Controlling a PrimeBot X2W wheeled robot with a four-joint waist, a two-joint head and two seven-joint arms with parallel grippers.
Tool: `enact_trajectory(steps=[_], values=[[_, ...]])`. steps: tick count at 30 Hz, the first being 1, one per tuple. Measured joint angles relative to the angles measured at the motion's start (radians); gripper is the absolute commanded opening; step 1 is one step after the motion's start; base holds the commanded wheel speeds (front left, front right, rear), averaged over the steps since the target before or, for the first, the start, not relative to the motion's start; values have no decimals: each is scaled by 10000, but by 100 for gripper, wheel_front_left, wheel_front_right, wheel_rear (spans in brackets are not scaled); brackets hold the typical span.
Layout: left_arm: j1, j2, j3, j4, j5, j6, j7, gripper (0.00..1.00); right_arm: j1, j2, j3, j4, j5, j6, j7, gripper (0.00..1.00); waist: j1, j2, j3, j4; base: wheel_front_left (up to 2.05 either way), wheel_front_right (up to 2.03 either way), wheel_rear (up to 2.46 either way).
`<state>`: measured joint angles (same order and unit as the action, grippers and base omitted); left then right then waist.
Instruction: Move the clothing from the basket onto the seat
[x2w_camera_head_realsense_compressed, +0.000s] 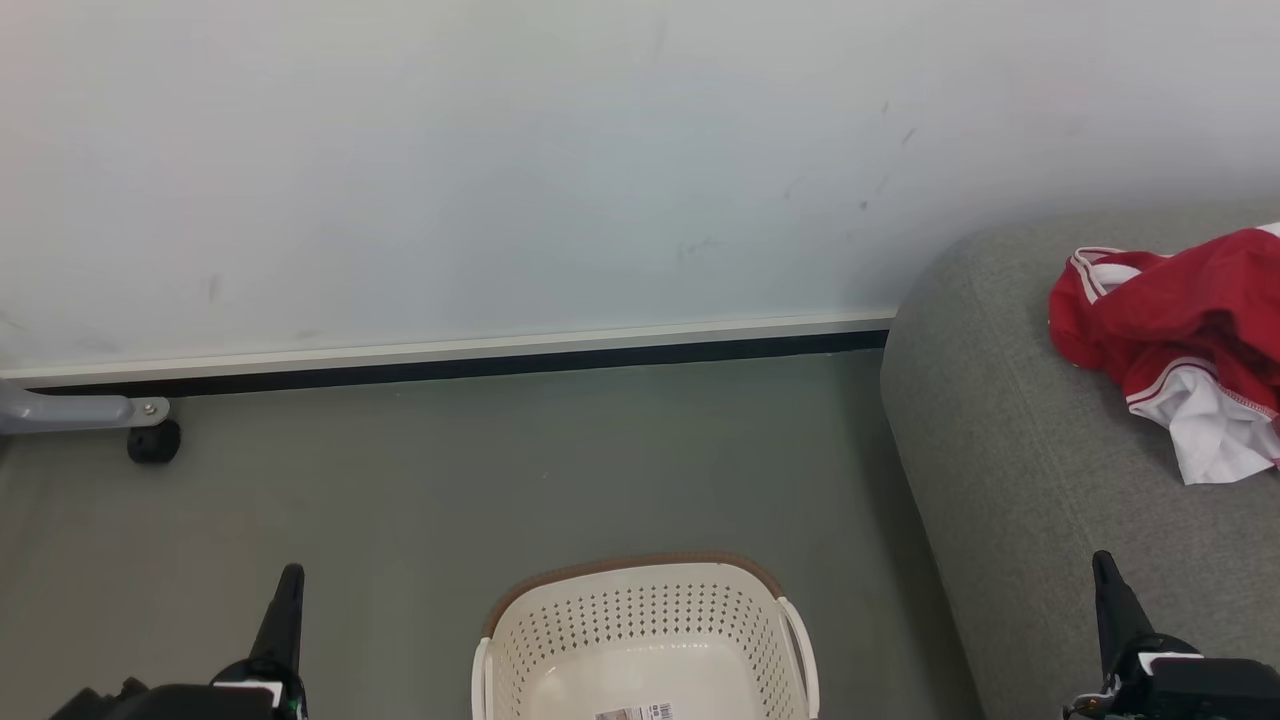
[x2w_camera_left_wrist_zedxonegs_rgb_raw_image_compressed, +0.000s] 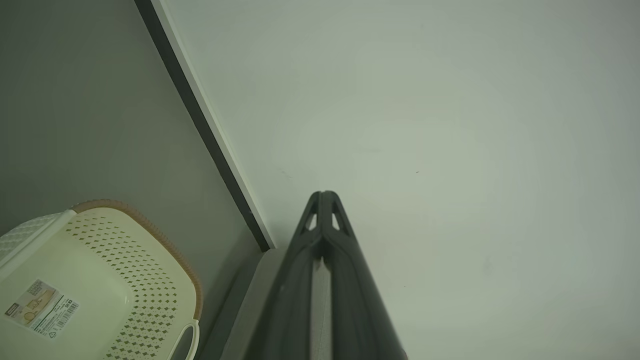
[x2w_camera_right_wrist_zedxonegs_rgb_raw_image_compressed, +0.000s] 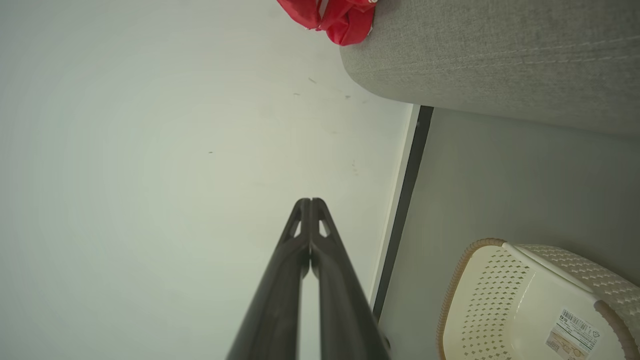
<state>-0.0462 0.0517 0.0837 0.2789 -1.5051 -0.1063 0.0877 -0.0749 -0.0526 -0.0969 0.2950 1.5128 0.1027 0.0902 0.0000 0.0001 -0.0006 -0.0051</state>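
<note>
While on the seat (x2w_camera_head_realsense_compressed: 1000, 480), red clothing (x2w_camera_head_realsense_compressed: 1180, 320) well apart from the basket (x2w_camera_head_realsense_compressed: 640, 612).

Grey floor (x2w_camera_head_realsense_compressed: 400, 480) meets white wall (x2w_camera_head_realsense_compressed: 500, 150) (dark baseboard (x2w_camera_head_realsense_compressed: 450, 365)).

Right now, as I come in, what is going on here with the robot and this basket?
Nothing is being handled at this moment. The red clothing lies in a heap on the grey seat, at the right. The basket stands on the floor before the robot; what shows of its inside holds no clothing, only a sticker. The left fingers and the right fingers are shut and empty, one on each side of the basket. The task does not look done.
</note>
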Motion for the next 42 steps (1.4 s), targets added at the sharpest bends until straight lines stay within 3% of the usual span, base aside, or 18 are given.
enact_trajectory(steps=[10,42], values=[[-321,-96,67,134,-943,-173,261,0,-176,73,-359,38,828,174,232,0,0,0,24,51,0,0,0],[-321,-104,69,146,-955,-173,261,0,-176,82,-360,42,828,178,230,0,0,0,24,51,0,0,0]])
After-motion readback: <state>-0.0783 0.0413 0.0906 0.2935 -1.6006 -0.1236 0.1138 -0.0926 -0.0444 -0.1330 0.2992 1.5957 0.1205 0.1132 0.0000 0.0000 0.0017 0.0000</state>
